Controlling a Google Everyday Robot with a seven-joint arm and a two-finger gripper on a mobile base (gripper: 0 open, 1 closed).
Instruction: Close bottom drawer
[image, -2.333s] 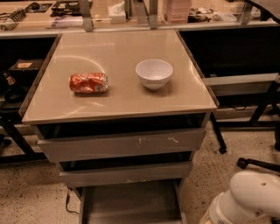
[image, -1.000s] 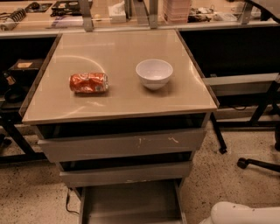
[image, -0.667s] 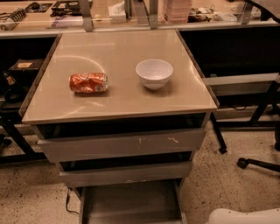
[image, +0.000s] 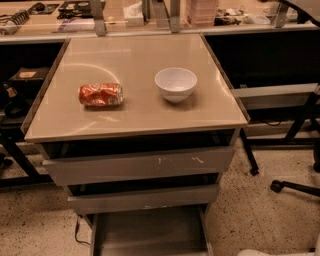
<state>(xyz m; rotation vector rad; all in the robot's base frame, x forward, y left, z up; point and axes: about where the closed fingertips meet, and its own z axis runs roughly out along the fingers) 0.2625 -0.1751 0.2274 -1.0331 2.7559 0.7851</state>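
Observation:
The bottom drawer (image: 149, 231) is the narrowest grey metal tray. It is pulled out at the foot of the cabinet, with its flat floor and thin side walls showing; its front runs past the lower edge of the view. Above it sit the mid-width drawer (image: 145, 198) and the widest drawer (image: 140, 165) with white scratch marks, both slightly out. My gripper is not in view; only a sliver of my white arm (image: 260, 252) shows at the bottom right edge, to the right of the bottom drawer.
On the beige cabinet top (image: 135, 120) lie a crushed orange can (image: 100, 94) and a white bowl (image: 175, 84). A chair base (image: 295, 186) stands on the speckled floor at right. Cluttered benches run behind and at left.
My white arm at the bottom right has dropped steadily lower, until it is almost out of the view. The drawers, can and bowl have not moved.

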